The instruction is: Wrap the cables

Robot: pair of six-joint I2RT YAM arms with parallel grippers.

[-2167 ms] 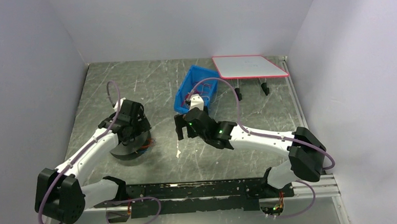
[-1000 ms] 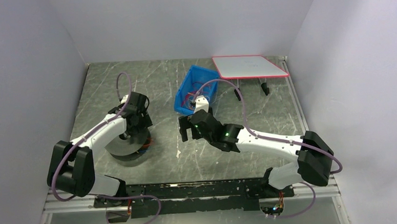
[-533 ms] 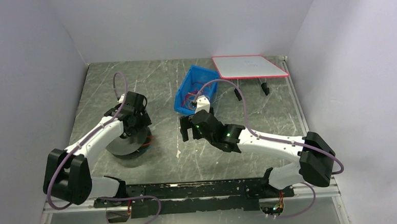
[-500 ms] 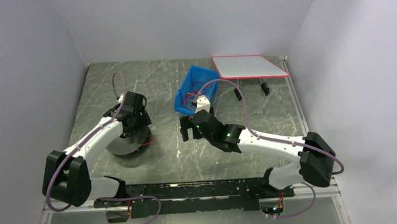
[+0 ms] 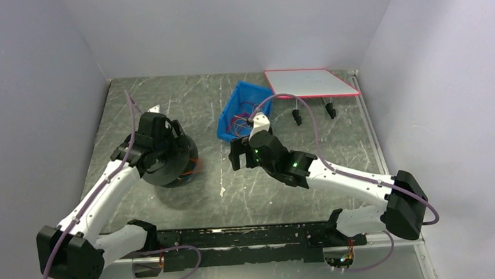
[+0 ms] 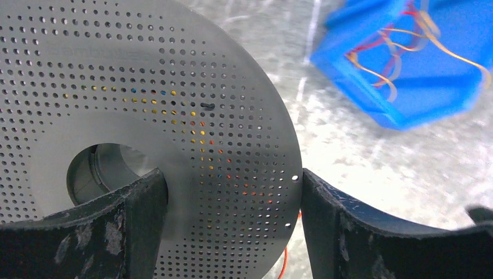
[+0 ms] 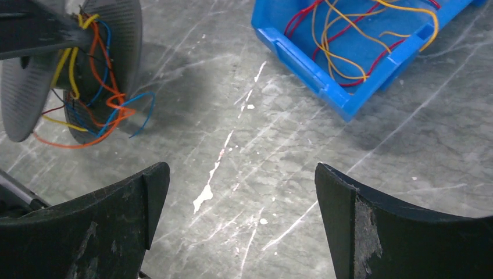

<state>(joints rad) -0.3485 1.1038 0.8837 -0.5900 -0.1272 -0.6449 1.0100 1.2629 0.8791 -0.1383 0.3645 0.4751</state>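
Top external view: we see the left arm bent over the spool (image 6: 174,75), the left gripper (image 6: 231,177) spread wide and clamped on its flange, one finger at the hub hole, one at the rim. Right of the spool, the right gripper (image 7: 239,168) hangs fully open, empty, above the grey marbled table (image 5: 334,135). Cables (image 7: 87,87) wrap the spool, more lie in the blue bin (image 7: 314,75) beyond, with pale walls (image 5: 226,25) around.

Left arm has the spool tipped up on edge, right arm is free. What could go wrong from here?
The left gripper seems to hold the spool by one flange only; tipped on edge, it could slip or roll.
Orange and blue loops hang loose from it and could snag or unwind.
The cables in the blue bin are tangled, so the open right gripper might drag out several at once.
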